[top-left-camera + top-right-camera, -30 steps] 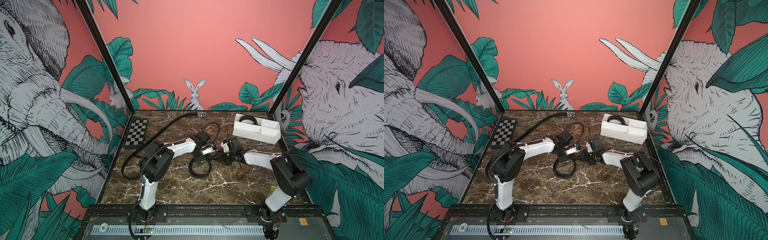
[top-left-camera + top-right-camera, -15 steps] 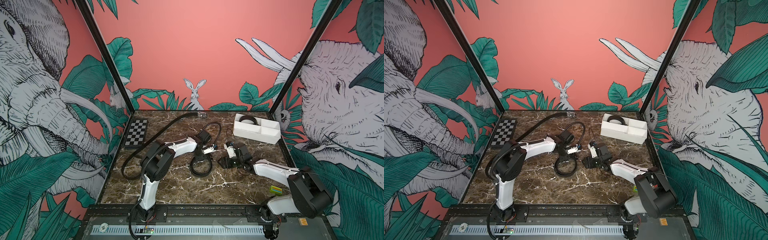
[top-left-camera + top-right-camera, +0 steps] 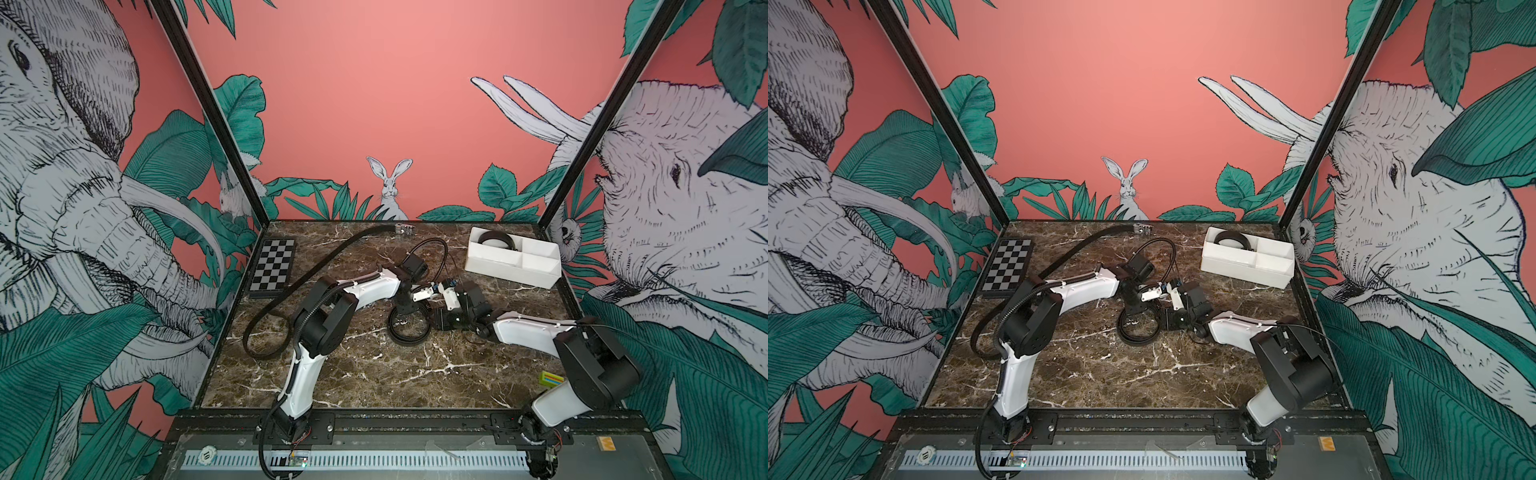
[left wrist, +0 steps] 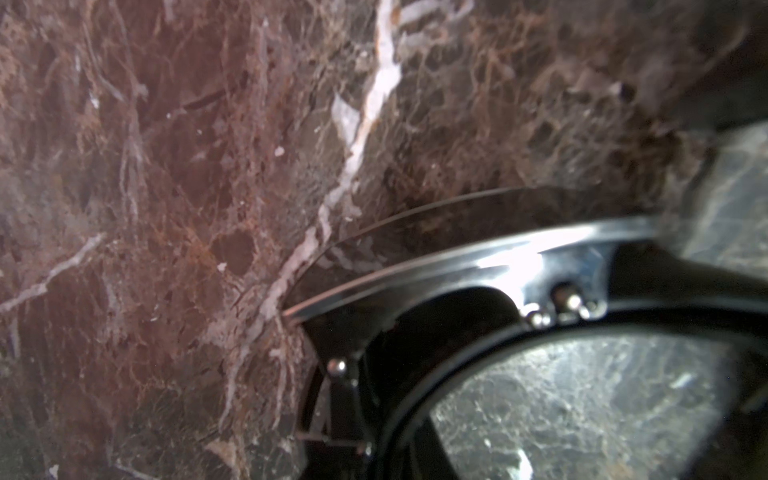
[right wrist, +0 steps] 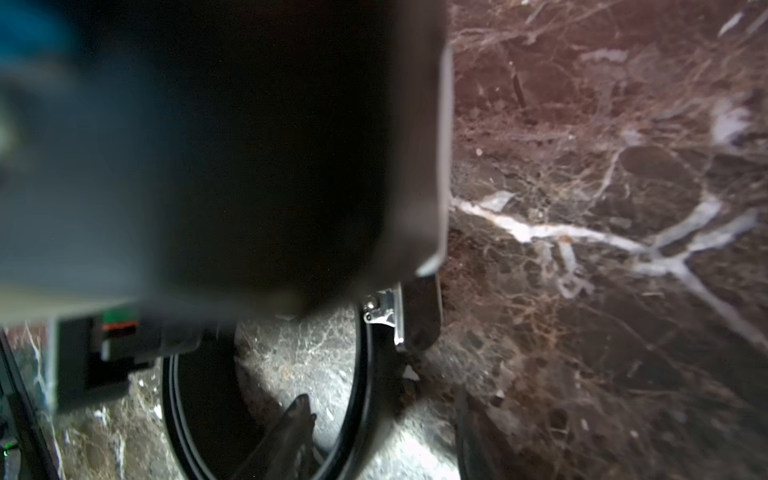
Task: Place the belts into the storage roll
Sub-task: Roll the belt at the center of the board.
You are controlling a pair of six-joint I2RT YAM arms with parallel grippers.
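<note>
A coiled black belt (image 3: 409, 343) (image 3: 1138, 341) lies mid-table. My left gripper (image 3: 405, 309) (image 3: 1133, 309) points down on its far edge, shut on the strap (image 4: 457, 266); its jaws are hidden there. My right gripper (image 3: 436, 322) (image 5: 380, 419) is open astride the coil's right wall (image 5: 365, 395), one finger (image 5: 299, 415) inside the ring, the other outside, near the silver buckle (image 5: 386, 311). The white storage roll (image 3: 511, 270) (image 3: 1246, 268) stands at the back right with a coiled belt (image 3: 494, 235) in its left compartment. A long belt (image 3: 332, 259) snakes across the left side.
A checkered board (image 3: 272, 268) lies at the back left. A thin black robot cable (image 3: 432, 245) arches over the left wrist. A small green and yellow object (image 3: 551, 379) sits by the right arm's elbow. The long belt's buckle (image 3: 404, 228) rests near the back wall.
My right arm swung its elbow out and brought the gripper down against the coil's right side, its jaws widening, then narrowing. The left gripper stayed on the coil.
</note>
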